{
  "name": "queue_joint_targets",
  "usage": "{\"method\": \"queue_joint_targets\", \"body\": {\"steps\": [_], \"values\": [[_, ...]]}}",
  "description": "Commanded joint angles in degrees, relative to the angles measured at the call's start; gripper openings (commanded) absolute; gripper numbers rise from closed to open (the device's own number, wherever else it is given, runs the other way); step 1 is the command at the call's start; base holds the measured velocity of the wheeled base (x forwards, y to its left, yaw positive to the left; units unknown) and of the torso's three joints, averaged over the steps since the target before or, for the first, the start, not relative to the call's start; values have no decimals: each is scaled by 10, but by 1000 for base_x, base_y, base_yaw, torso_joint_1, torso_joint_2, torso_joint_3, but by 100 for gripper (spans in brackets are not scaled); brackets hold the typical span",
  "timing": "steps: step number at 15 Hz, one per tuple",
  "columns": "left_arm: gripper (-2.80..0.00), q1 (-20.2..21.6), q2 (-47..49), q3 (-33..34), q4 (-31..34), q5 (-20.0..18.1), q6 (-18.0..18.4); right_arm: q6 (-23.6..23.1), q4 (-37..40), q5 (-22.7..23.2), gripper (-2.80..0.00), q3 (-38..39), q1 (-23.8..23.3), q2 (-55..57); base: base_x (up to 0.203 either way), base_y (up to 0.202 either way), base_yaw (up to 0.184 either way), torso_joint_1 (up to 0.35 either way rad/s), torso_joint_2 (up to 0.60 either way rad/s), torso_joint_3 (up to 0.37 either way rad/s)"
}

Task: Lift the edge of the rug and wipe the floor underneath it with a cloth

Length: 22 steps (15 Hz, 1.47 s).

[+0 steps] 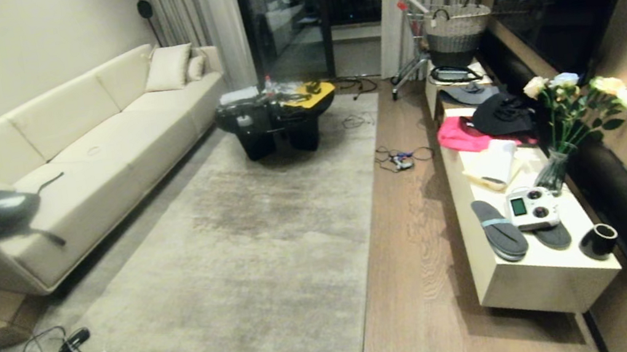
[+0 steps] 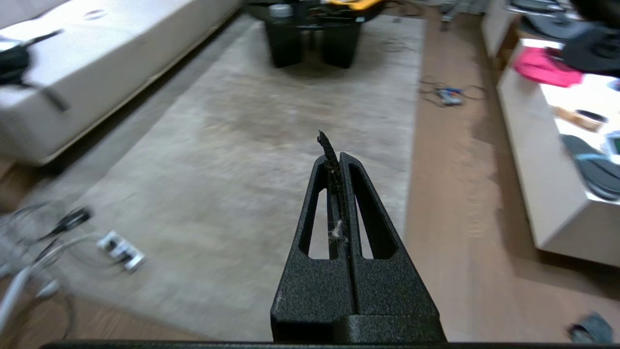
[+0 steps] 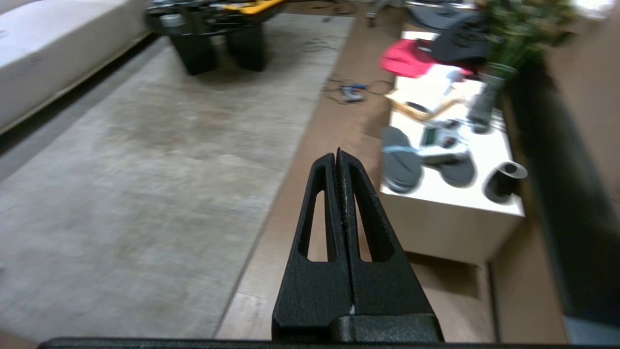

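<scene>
Pale grey-beige rug [image 1: 238, 255] lies flat on the brown wood-grain floor [image 1: 419, 259], its straight rug edge [image 1: 370, 217] running beside the bare planks in front of the low white cabinet [image 1: 529, 286]. The small dark cloth [image 2: 591, 329] lies crumpled on the floor near the cabinet's near corner, apart from the rug. The left end effector [image 2: 334, 150] is clenched with only a few dark fibres between its fingers, and the right end effector [image 3: 337, 157] is clenched on nothing, both held above the floor.
</scene>
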Motion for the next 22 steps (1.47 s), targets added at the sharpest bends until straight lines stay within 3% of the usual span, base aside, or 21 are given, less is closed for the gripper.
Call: {"method": "queue_joint_targets", "body": {"steps": [1, 5, 22], "values": [[-280, 0, 1, 0, 0, 1, 0, 0, 0, 0, -280, 0, 0, 0, 2, 9, -172, 7, 2, -2], [-280, 0, 1, 0, 0, 1, 0, 0, 0, 0, -280, 0, 0, 0, 3, 6, -120, 0, 3, 2], [-280, 0, 1, 0, 0, 1, 0, 0, 0, 0, -280, 0, 0, 0, 0, 0, 0, 0, 0, 0]]}}
